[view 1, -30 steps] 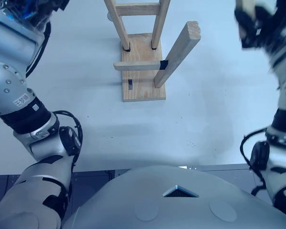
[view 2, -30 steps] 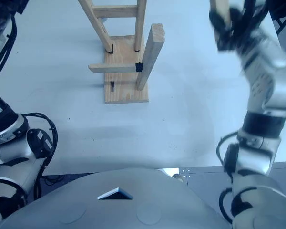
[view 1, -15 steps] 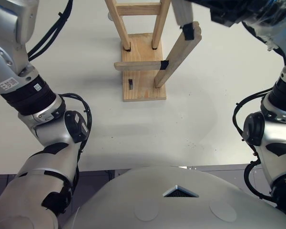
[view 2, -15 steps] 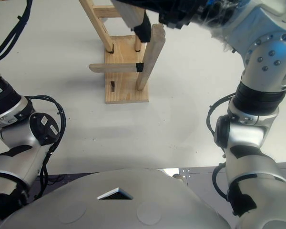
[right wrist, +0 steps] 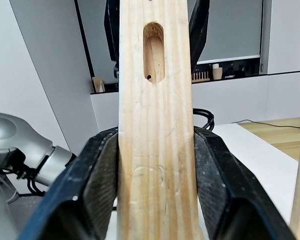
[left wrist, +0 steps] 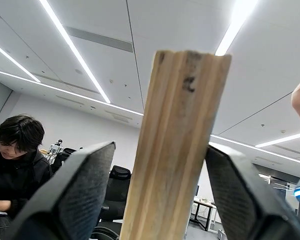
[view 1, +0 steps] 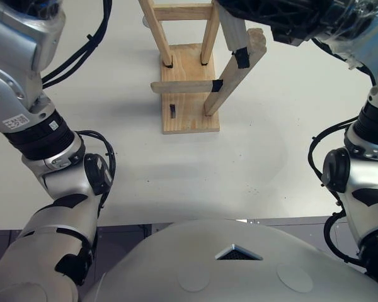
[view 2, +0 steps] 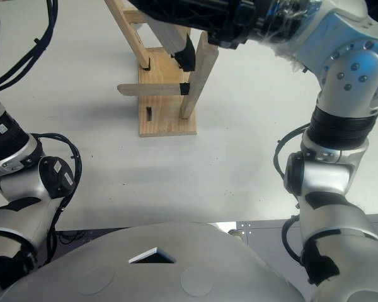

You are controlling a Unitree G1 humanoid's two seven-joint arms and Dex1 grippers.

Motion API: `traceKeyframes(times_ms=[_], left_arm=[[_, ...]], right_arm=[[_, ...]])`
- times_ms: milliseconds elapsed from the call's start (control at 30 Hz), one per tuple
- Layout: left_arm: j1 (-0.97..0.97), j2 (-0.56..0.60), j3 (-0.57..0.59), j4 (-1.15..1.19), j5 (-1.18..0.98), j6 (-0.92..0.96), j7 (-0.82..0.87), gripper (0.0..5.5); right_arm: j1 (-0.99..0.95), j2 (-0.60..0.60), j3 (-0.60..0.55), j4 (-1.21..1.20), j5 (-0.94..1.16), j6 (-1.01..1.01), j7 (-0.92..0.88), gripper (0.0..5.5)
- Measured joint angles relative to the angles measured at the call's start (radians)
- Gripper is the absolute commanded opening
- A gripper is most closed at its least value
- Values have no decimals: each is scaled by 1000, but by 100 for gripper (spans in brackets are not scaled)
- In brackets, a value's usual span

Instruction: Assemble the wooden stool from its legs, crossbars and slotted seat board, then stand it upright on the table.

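Jaws of left gripper [left wrist: 162, 150]: closed on wooden bar [left wrist: 179, 105], end toward ceiling [left wrist: 90, 55]. Seat board [view 1: 192, 119]: flat on table [view 1: 283, 126], three legs [view 1: 157, 34] planted, one leaning. Jaws of right gripper [right wrist: 156, 137]: clamping fourth leg [right wrist: 155, 200] above board; best align its slot [right wrist: 154, 52] with free crossbar [view 1: 176, 86] before seating.

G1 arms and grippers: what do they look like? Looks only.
Both are silver-grey rounded shells with bolt heads, black ribbed joint bands and looped black cables. Left arm carries a small white label; right arm has a black forearm under clear wrap. Left gripper and right gripper: two broad black textured fingers each.
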Motion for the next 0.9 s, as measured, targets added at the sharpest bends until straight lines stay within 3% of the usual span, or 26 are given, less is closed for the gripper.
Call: traceKeyframes(times_ms=[267, 500, 733, 900], left_arm=[[47, 36, -37, -37, 14, 7, -51, 233], [68, 119, -17, -25, 62, 8, -104, 221], [152, 349, 96, 66, 153, 78, -277, 215], [151, 358, 96, 126, 172, 88, -336, 215]], right_arm=[[20, -4, 86, -29, -73, -9, 41, 202], [28, 1, 124, -29, -140, -62, 42, 202], [-3, -2, 181, -14, -275, -186, 19, 202], [-18, -2, 198, -13, -292, -186, 6, 202]])
